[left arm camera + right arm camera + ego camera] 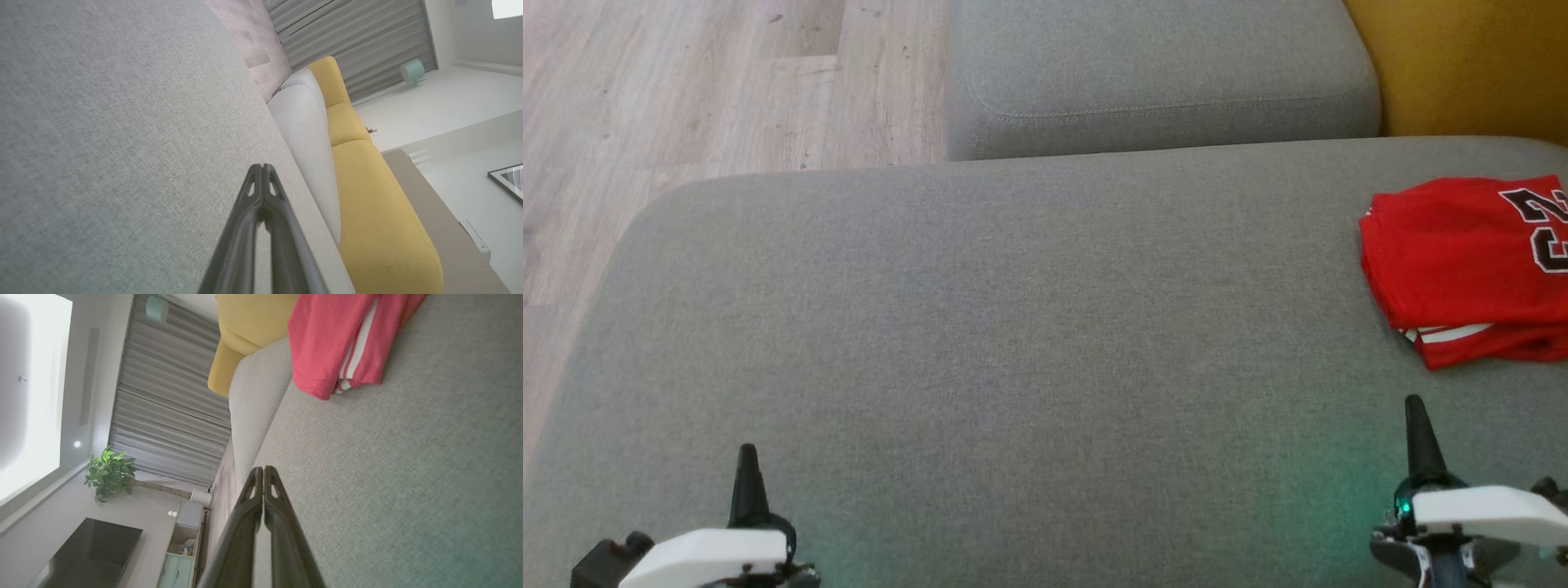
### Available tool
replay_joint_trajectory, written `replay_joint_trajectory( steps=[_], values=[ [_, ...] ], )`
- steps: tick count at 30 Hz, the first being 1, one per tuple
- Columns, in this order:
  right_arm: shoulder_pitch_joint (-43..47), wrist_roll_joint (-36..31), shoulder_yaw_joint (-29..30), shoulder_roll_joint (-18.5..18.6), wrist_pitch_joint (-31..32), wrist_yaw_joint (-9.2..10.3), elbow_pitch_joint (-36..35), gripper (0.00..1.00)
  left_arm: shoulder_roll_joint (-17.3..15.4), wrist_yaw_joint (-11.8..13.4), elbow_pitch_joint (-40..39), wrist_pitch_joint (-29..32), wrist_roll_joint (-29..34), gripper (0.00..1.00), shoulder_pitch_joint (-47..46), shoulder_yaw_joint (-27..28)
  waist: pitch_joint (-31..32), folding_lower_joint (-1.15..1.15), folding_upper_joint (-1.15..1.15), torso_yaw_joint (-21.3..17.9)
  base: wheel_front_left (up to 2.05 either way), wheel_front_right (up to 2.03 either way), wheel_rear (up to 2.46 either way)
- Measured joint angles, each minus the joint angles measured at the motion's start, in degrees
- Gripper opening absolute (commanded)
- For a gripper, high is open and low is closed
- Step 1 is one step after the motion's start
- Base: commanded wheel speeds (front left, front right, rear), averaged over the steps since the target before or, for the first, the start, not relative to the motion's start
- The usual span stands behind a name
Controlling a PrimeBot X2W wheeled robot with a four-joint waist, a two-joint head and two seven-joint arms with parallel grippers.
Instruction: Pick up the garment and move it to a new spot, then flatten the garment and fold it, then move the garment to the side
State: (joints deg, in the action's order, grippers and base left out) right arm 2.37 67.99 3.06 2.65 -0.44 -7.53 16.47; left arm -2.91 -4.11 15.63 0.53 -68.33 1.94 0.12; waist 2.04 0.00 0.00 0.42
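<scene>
You are looking down on a broad seat cushion (1013, 327) in coarse grey woven fabric, its corners rounded. The garment (1462, 261), a smooth red jersey with dark, white-edged numerals and white stripe trim, is lying folded in a flat, roughly rectangular stack at the cushion's right side, with its right part running past the frame edge. In the right wrist view its layered hems are showing as a soft rolled edge.

Your right gripper (1417, 433) is sitting low over the cushion, near the garment but apart from it. Its two long, dark, tapering fingers are pressing together tip to tip and gripping nothing. Your left gripper (747, 482) is sitting at the lower left, well apart from the garment, with its fingers likewise meeting at the tips and empty.

Beyond the seat, a second cushion (1160, 73) with a stitched seam is butting against it. Mustard-yellow upholstery (1462, 65) is showing to the right and a pale wood-grain floor (686, 82) to the left.
</scene>
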Motion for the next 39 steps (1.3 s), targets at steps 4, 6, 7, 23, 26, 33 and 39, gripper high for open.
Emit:
replay_joint_trajectory(
  steps=[4,6,7,23,26,33,39],
  values=[
    [-1.3,2.8,0.5,0.0,0.6,0.0,-0.1,0.0,0.0,-0.5,0.0,0.7,-2.7,0.0,-0.6,0.3,-0.3,0.0,0.0,-0.1,0.0,0.0,0.0],
    [-1.8,4.2,0.8,0.0,1.0,0.0,-0.1,0.0,0.0,-0.5,0.0,1.0,-4.1,0.0,-0.6,0.4,-0.4,0.0,0.0,-0.1,0.0,0.0,0.0],
    [-1.9,4.9,0.9,0.0,1.1,0.0,-0.1,0.0,0.0,-0.6,0.0,1.3,-4.7,0.0,-0.6,0.6,-0.5,0.0,0.0,-0.1,0.0,0.0,0.0],
    [-3.8,15.3,2.2,0.0,3.6,0.0,-0.3,0.0,0.1,-1.8,0.1,3.5,-14.7,0.0,-2.9,2.3,-1.4,0.0,0.0,-0.3,0.0,0.0,0.0],
    [-4.2,17.3,2.6,0.0,4.1,0.0,-0.3,0.0,0.1,-2.0,0.1,4.0,-16.6,0.0,-3.0,3.1,-1.6,0.0,0.0,-0.3,0.0,0.0,0.0],
    [-4.4,22.2,3.2,0.0,5.1,0.0,-0.3,0.0,0.2,-2.5,0.1,5.2,-21.3,0.0,-4.7,3.8,-2.1,-0.01,0.0,-0.4,0.0,0.0,0.0],
    [-5.8,24.5,3.5,0.0,6.0,0.0,-0.4,0.0,0.2,-3.0,0.1,5.5,-23.5,0.0,-5.3,4.0,-2.2,-0.01,0.0,-0.4,0.0,0.0,0.0]
  ],
)
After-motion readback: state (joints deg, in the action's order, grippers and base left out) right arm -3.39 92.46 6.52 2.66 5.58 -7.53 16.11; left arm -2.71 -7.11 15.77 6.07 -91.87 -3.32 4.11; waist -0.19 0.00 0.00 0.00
